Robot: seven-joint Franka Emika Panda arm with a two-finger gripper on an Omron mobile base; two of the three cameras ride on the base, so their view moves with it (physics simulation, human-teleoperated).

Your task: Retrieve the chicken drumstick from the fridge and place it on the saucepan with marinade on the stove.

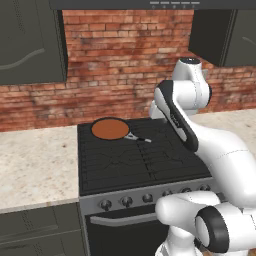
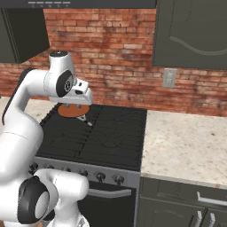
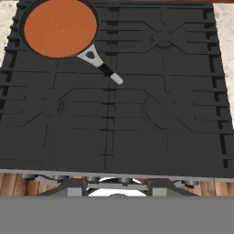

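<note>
Robot arm raised over the stove (image 1: 145, 165); gripper (image 2: 74, 106) hangs from the wrist in the right base view, its fingers hidden, so whether it is open or shut cannot be told, and no drumstick can be made out in it. Beneath the hand lie the dark grates (image 3: 137, 114). Farther ahead and to the left, on the rear left burner, sits the saucepan (image 3: 58, 28), filled with flat orange-brown marinade (image 1: 110, 129), its pale-tipped handle (image 3: 106, 71) pointing back toward the hand. Beyond stands the brick wall (image 1: 125, 60).

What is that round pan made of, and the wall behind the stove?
The saucepan looks like dark, matte metal: thin black rim, grey handle neck, though it could be coated. The wall looks like rough red brick: staggered blocks with pale mortar lines.
</note>
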